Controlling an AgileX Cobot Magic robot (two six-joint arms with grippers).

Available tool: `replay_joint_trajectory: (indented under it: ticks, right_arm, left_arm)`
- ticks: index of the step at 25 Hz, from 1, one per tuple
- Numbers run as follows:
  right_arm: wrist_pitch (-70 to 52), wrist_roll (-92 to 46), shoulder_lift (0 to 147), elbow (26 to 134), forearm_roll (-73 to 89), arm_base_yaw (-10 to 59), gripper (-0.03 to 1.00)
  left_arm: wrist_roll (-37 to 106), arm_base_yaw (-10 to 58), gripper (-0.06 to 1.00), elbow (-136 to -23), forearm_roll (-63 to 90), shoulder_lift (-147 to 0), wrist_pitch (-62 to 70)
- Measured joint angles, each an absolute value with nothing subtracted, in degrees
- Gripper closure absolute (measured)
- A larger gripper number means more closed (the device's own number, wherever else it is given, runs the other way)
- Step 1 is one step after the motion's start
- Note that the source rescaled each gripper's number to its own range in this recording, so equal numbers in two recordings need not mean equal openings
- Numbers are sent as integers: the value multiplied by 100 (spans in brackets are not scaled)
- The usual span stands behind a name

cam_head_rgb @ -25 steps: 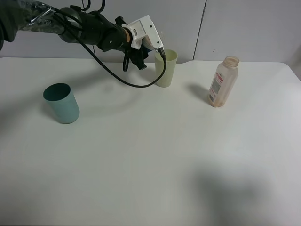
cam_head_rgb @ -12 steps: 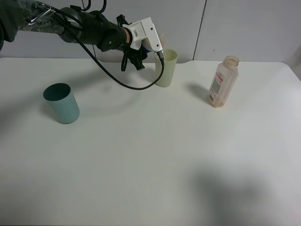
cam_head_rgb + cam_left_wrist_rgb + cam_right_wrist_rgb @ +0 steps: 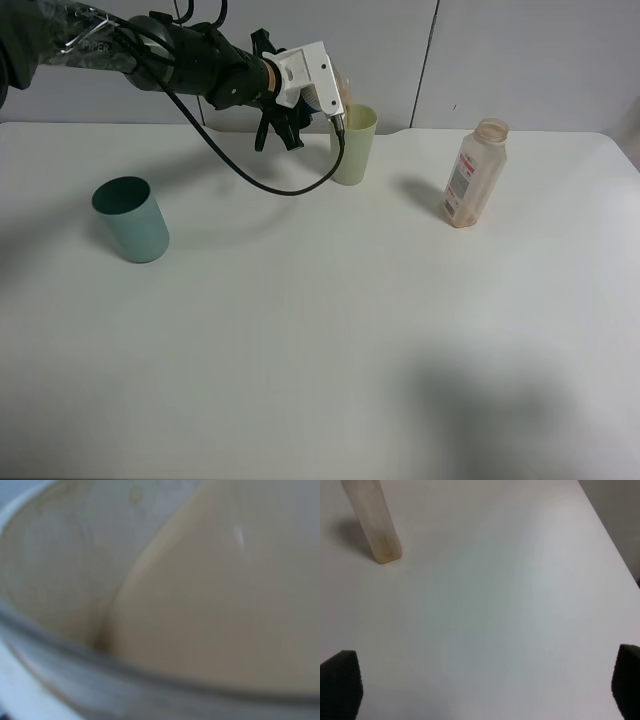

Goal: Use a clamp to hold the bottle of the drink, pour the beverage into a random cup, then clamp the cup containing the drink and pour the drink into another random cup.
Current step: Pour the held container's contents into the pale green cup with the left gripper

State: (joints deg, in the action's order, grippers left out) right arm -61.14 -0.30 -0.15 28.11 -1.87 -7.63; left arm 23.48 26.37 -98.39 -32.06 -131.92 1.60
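Note:
My left gripper (image 3: 333,93) is at the back of the table, shut on a pale cup (image 3: 340,92) that it holds tipped over the mouth of a yellow-green cup (image 3: 353,146). The left wrist view is filled by the held cup's inside (image 3: 60,570) with beige drink (image 3: 225,605) lying against its wall. A nearly empty clear bottle (image 3: 474,173) without a cap stands upright at the right; it also shows in the right wrist view (image 3: 372,525). A teal cup (image 3: 131,219) stands at the left. My right gripper (image 3: 482,680) is open and empty above bare table.
The white table (image 3: 320,330) runs back to a grey wall behind the cups. A black cable (image 3: 290,185) loops from the left wrist back up to the arm. The table's right edge (image 3: 610,545) shows in the right wrist view.
The left wrist has turned slightly, tipping the held cup further over the yellow-green cup. The bottle, the teal cup and the yellow-green cup have not moved.

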Motion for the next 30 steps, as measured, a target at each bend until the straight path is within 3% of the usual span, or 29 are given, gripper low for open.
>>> replay_joint_trajectory:
  ticks: [30]
  right_arm:
    - [-6114,-30,-15,2811,-187,-763,-3]
  left_arm:
    - [2556,2637,92,-9853,-3630,-13192,160]
